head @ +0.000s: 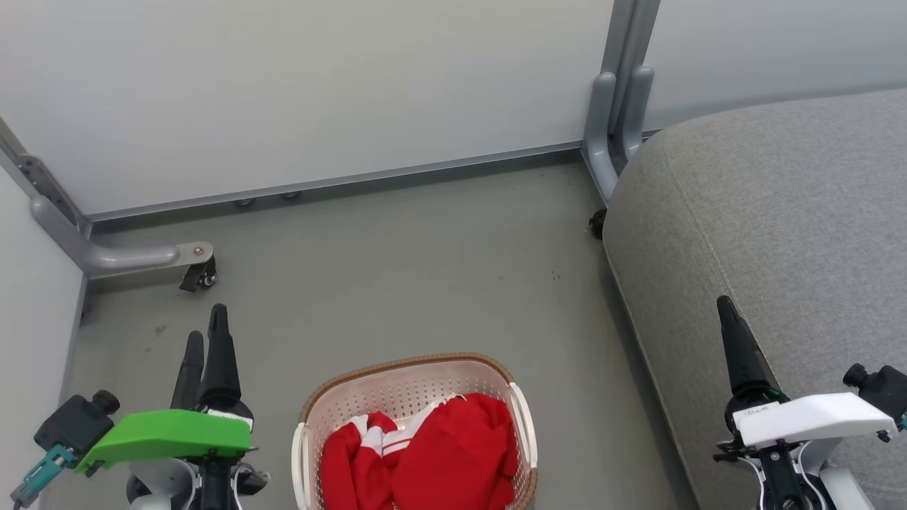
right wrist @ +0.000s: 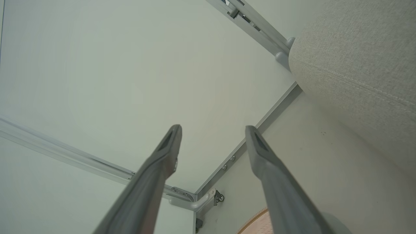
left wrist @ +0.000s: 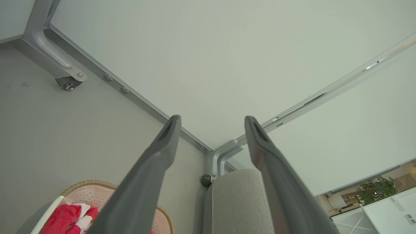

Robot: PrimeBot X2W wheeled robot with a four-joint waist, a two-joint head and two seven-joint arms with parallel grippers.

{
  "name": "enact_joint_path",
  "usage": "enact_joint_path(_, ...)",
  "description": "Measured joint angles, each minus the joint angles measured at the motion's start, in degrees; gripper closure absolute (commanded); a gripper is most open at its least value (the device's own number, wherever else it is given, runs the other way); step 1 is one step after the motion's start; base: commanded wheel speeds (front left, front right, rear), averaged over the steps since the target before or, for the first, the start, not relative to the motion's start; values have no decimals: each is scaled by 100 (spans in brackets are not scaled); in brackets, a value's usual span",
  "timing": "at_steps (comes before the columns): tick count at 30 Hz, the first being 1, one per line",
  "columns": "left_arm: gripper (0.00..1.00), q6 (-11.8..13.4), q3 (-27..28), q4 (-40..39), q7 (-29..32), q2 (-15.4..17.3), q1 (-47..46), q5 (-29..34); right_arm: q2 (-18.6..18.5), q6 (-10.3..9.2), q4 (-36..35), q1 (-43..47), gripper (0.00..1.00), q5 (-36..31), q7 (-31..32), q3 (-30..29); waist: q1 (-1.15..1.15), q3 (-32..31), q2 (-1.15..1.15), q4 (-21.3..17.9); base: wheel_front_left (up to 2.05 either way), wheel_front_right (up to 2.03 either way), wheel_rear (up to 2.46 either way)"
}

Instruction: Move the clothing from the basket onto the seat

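The left arm hangs above the floor (head: 425,269), the right above the seat, both empty; the left gripper (left wrist: 211,122) has its fingers spread wide with nothing between them; the right gripper (right wrist: 213,130) is splayed just the same. The clothing (head: 439,453) lies heaped red in the near end of the basket (head: 404,361), down between the two arms; the seat (head: 779,212) waits to the right, no red on it yet.

First pick looks to be the job; I'd drop one gripper over the top of the heap, pinch a thick fold rather than a thin hem, then lift straight up. Snag that woven rim and the light basket may come along.

Open floor ahead; the seat's rounded edge stands near the basket's right side, so carry high across it.
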Motion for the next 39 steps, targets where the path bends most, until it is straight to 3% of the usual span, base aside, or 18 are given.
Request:
enact_joint_path(13,0,191,-274,35,-231,8,-1,1505,66,0,-69,18,0,-1338,-155,-31,0,8,0,21,0,0,0)
enact_joint_path(39,0,299,-564,166,-624,31,-2,3278,163,0,-86,136,0,-3356,-425,-57,0,14,0,94,0,0,0)
